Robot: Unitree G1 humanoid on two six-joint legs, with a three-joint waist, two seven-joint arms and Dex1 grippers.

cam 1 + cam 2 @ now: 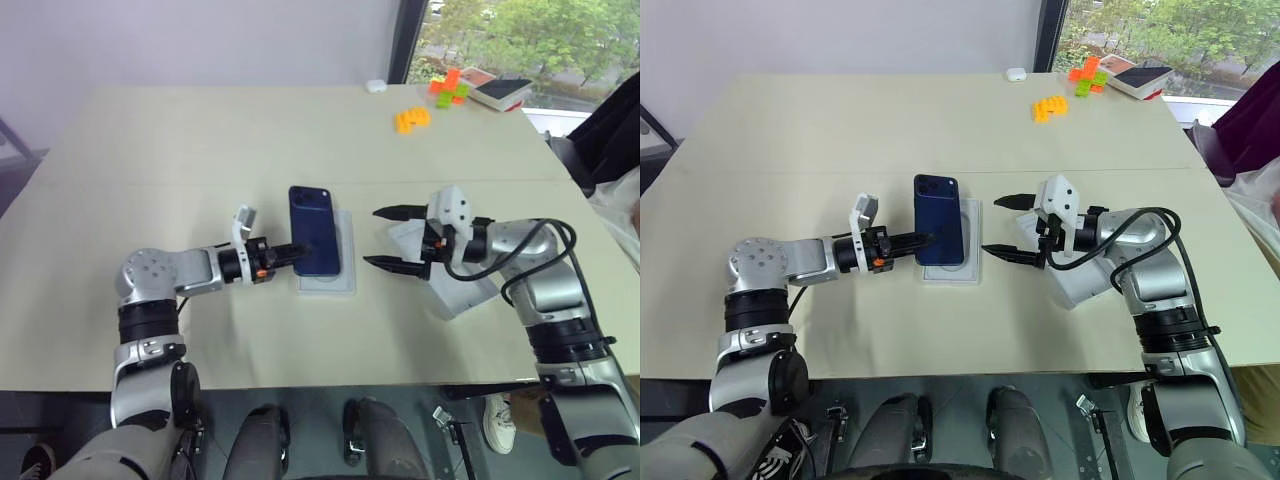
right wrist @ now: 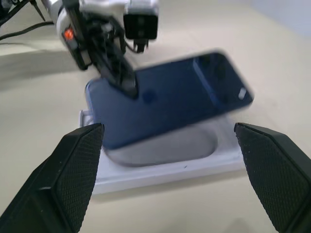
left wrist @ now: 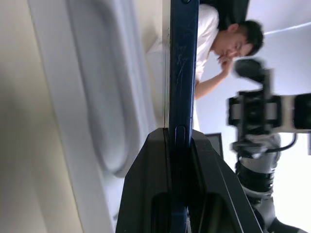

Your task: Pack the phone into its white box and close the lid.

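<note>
1. Left gripper [image 1: 296,256]: clenched on the phone's [image 1: 314,229] long edge, near the end away from the camera cluster. The left wrist view shows that edge clamped between both fingers [image 3: 146,194].
2. Phone: slim, dark navy and glossy. It is held just above the white insert [image 1: 338,268], whose oval recess shows beneath it in the right wrist view. Its camera end points to 12 o'clock. Whether any corner touches the insert cannot be told.
3. Handling, as a judgement: the phone looks stiff and fairly dense for its size. The glossy back and rounded edge are likely slippery, and the glass is fragile. A grip across the two long edges near mid-length would carry it steadier than this off-centre pinch, which may let the far end sag or pivot.
4. Right gripper [image 1: 390,238]: released, with its fingers spread wide and nothing between them. It faces the phone from 3 o'clock and stands apart from it.
5. White pieces [image 1: 465,292]: box parts lie on the table [image 1: 200,140] under and behind the right wrist, at 3 o'clock of the phone. Which is the tray and which the lid cannot be told.
6. Toys [image 1: 412,119]: orange and green blocks lie close together at 1 o'clock, near the table's far edge.
7. Person [image 3: 228,43]: visible beyond the table in the left wrist view.
</note>
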